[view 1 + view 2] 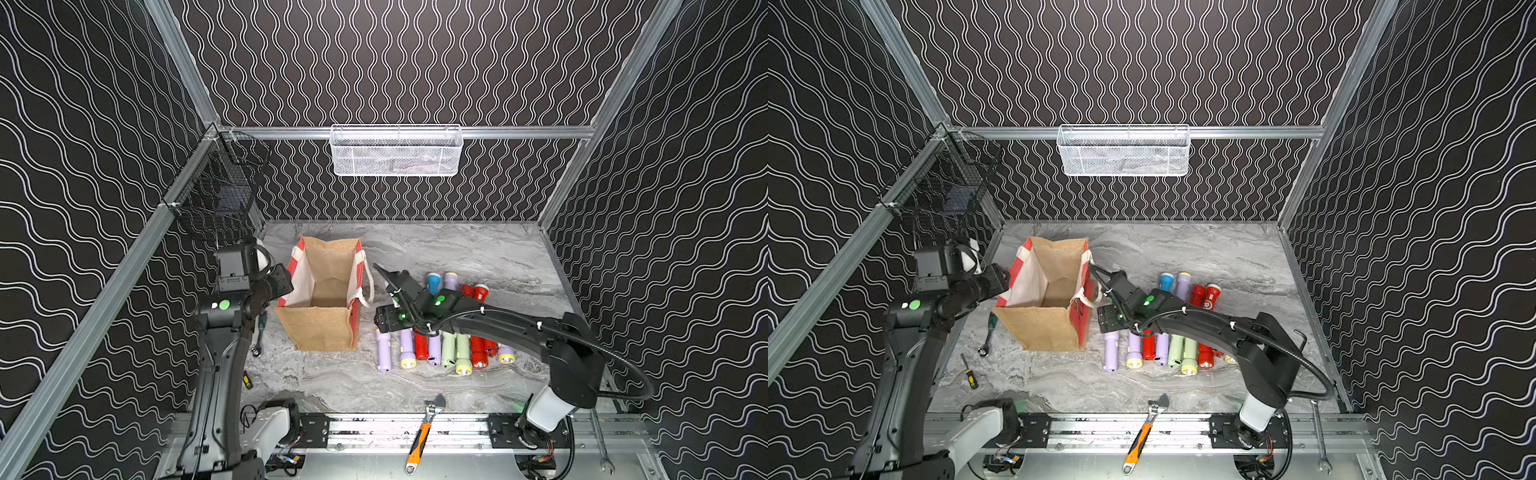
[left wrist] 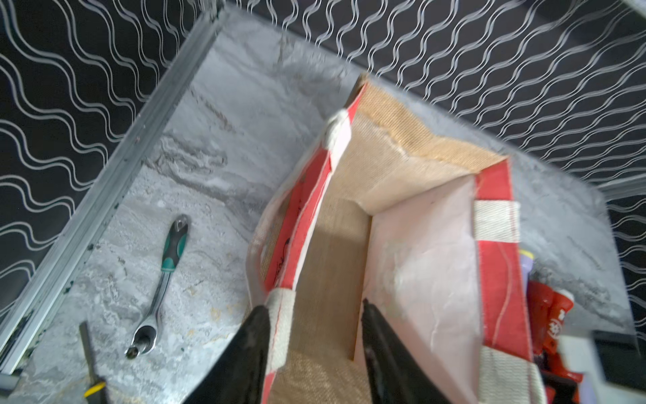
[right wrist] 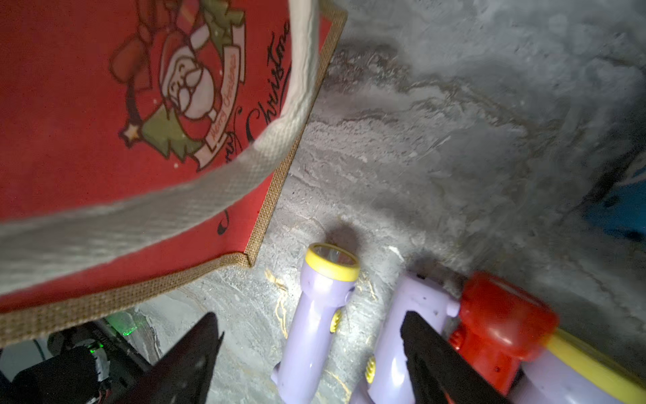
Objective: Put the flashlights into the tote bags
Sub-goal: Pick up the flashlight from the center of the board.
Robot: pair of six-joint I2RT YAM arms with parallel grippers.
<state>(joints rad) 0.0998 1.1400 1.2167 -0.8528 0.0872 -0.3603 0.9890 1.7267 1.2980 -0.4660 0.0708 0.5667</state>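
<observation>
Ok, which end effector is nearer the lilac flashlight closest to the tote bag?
Right. The right end effector hangs over that lilac flashlight, open jaws either side. The left end effector is across the tote bag, at its opposite rim.

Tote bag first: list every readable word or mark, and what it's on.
"Merry Christmas": ribbon print, red face of the tote bag.
"Christm…": large black script there, partly behind the handle.
White mark on a red flashlight: too blurred to read.
</observation>
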